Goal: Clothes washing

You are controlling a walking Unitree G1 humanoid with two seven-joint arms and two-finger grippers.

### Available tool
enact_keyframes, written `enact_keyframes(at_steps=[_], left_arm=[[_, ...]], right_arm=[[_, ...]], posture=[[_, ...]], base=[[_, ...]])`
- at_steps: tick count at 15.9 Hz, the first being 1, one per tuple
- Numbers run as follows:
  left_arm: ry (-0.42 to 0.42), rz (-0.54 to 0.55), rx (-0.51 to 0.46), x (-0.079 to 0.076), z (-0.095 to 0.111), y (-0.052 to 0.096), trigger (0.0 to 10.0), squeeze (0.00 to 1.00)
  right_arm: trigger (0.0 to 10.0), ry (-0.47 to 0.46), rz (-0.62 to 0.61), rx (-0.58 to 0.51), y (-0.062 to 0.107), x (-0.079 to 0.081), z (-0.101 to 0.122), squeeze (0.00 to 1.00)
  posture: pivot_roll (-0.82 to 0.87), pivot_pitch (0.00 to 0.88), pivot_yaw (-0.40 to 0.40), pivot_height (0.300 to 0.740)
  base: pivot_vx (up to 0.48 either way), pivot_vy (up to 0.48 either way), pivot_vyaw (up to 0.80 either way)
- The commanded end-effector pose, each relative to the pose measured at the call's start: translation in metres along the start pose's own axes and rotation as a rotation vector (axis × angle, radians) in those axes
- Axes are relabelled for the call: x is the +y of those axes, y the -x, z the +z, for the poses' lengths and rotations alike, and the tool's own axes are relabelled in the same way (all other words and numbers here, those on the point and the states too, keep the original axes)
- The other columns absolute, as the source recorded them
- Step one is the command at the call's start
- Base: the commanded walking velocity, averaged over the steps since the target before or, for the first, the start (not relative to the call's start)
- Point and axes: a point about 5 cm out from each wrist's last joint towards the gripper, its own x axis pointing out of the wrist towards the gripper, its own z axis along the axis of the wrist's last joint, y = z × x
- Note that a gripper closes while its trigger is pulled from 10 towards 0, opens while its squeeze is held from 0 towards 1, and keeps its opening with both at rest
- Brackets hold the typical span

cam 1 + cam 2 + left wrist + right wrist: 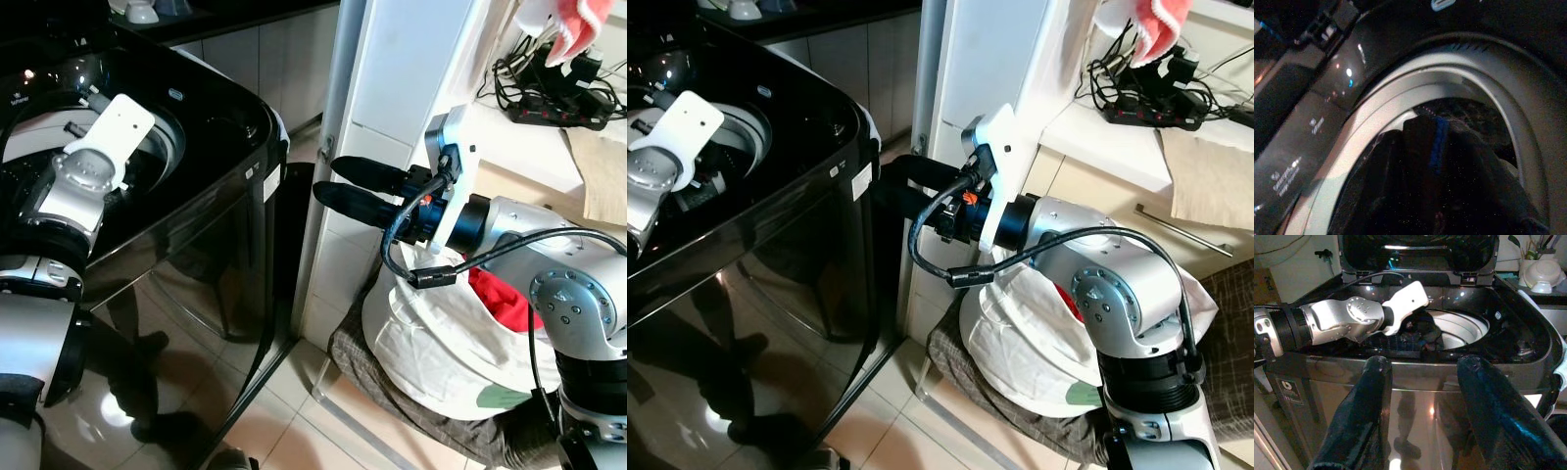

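The left gripper [1422, 330] reaches into the drum of the glossy black top-loading washing machine [211, 211], pinching a dark garment with a blue stripe [1437, 147], apparently to drop it there. The right gripper [338, 183], jaws spread and empty, waits beside the machine, above the white cloth laundry bag [441, 338] holding red clothing [500, 299].

The washing machine [211, 147] is glossy black all over, with a pale grey-white ring round the drum opening [1469, 328]. Inside the drum there's dark laundry [1444, 166] with a bright blue streak on it. Right of the machine sits a white laundry bag [441, 333] with red fabric [500, 294] poking out, on a brownish-grey mottled cloth [382, 377]. Floor tiles [284, 421] are beige.
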Motion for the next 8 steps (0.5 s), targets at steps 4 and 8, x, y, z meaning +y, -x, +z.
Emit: enact_keyframes(at_steps=[4, 8], left_arm=[[0.091, 0.052, -0.049, 0.016, 0.016, 0.000, 10.0, 1.00], [0.079, 0.093, -0.142, 0.021, 0.028, 0.002, 10.0, 1.00]], right_arm=[[10.0, -0.001, -0.044, 0.017, 0.001, -0.004, -0.002, 0.00], [10.0, 0.003, -0.123, 0.016, 0.004, -0.013, -0.004, 0.00]], posture=[[-0.01, 0.000, -0.076, 0.740], [-0.01, 0.000, -0.073, 0.740]], base=[[0.000, 0.000, 0.00], [0.000, 0.000, 0.00]])
